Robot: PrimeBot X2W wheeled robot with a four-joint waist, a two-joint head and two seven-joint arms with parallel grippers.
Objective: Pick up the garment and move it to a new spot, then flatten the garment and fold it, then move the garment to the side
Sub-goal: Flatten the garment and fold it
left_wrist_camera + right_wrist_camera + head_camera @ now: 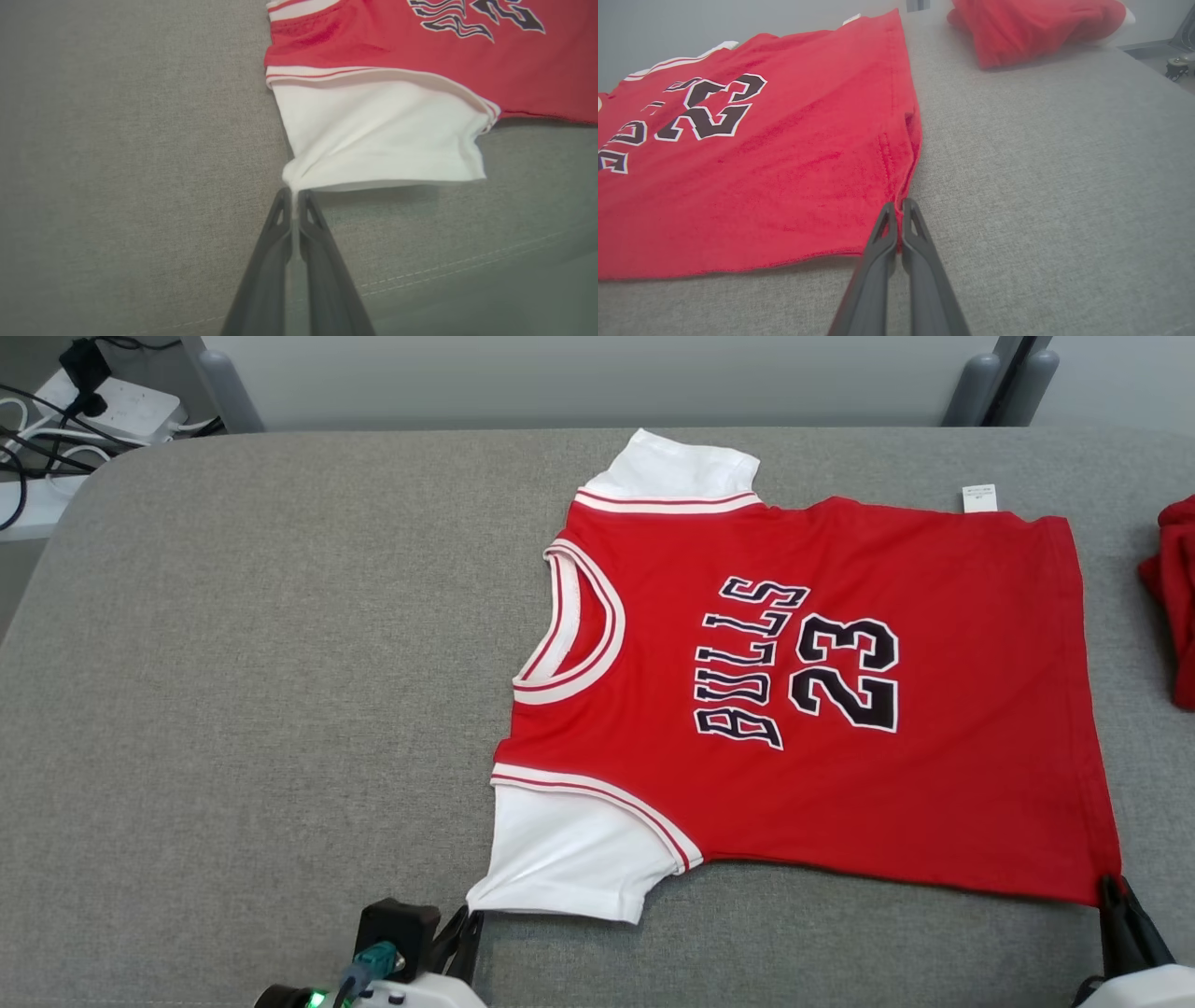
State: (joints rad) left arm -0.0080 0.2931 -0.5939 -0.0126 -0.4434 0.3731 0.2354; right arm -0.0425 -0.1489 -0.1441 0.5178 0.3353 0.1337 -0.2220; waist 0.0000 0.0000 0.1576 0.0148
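Observation:
The garment [822, 709] is a red "BULLS 23" jersey with white sleeves, spread flat on the grey padded table, collar toward the left. My left gripper [470, 912] is shut on the corner of the near white sleeve [373, 135]; in the left wrist view the cloth bunches between the fingertips of that gripper [294, 191]. My right gripper [1111, 887] is shut on the near hem corner of the red body; the right wrist view has the right gripper [899, 204] pinching that red hem [906, 154].
A second red garment [1176, 597] lies bunched at the table's right edge, also in the right wrist view as a red heap [1031, 28]. A power strip and cables [103, 411] sit off the table's far left corner. Bare grey table [261, 663] stretches to the left.

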